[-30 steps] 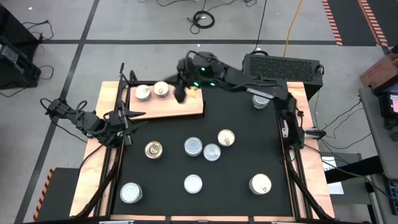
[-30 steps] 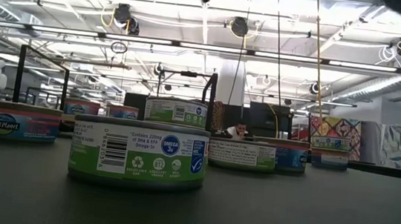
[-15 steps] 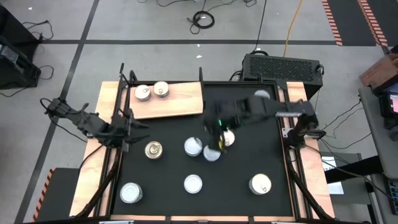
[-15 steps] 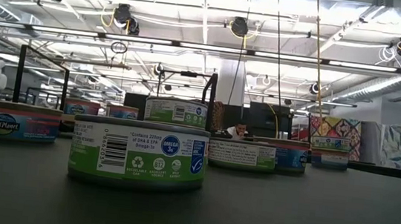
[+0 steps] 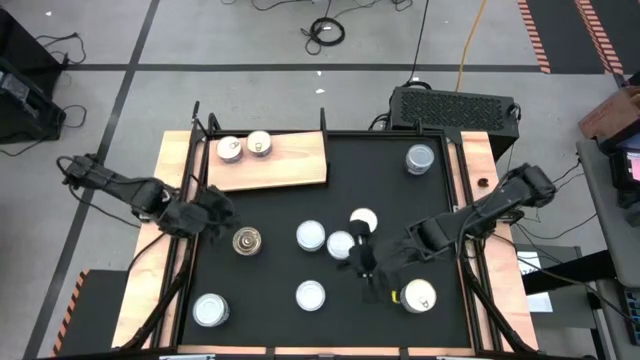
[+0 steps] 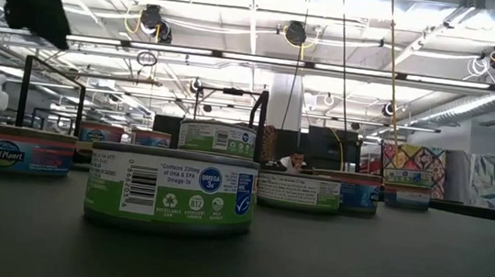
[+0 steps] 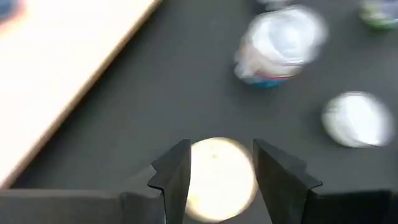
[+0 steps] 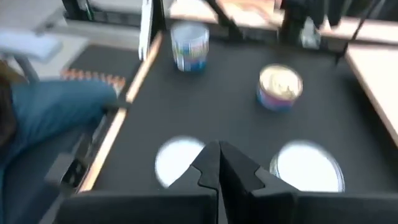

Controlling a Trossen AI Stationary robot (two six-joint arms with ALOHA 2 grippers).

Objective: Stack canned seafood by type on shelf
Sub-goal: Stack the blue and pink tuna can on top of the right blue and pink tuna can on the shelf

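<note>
Since a second ago, the right gripper (image 5: 366,268) has been swung from the shelf (image 5: 290,160) at 11 o'clock down to 5 o'clock, fingers pressed together. Two tins (image 5: 245,147) are set on the shelf; eight more are left on the mat (image 5: 270,260). The left gripper (image 5: 218,210) is held with fingers spread over a gold-topped tin (image 5: 246,241) at 9 o'clock.

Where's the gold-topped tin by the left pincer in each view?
High: gold-topped tin left of centre, beside the left pincer.
Low: cannot tell which tin it is.
Left wrist: bottom centre, seen between the fingers.
Right wrist: upper middle.
Shared landmark: the shelf, the pale board nearby.

Bright ceiling lights (some glare), wrist views motion-blurred
</note>
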